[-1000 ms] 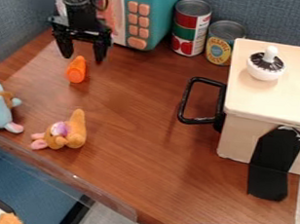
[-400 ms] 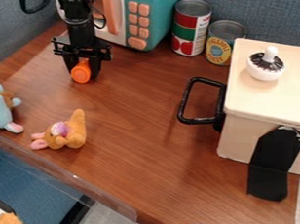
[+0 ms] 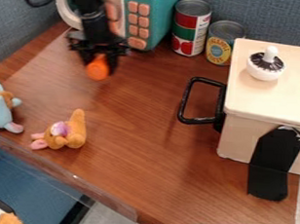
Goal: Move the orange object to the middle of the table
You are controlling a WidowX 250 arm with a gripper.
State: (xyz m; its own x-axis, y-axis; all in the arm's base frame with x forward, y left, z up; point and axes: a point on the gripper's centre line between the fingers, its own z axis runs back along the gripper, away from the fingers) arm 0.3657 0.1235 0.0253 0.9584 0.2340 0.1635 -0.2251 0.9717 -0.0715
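Evidently past grasping. Right of the plush toy [image 3: 77, 131] by the near left edge, must yet reach the middle of the table [image 3: 149, 158] and let go. Farther back, towards the far left corner, holds the orange object [image 3: 98, 71] clamped in the pincer [image 3: 100, 68].

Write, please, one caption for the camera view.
Black robot hand holding an orange object above a wooden table, near a teal toy microwave.

Black robot arm [image 3: 94, 13] slanting down from above, end effector [image 3: 98, 68] pointing downward, fingers [image 3: 112, 64] clamped
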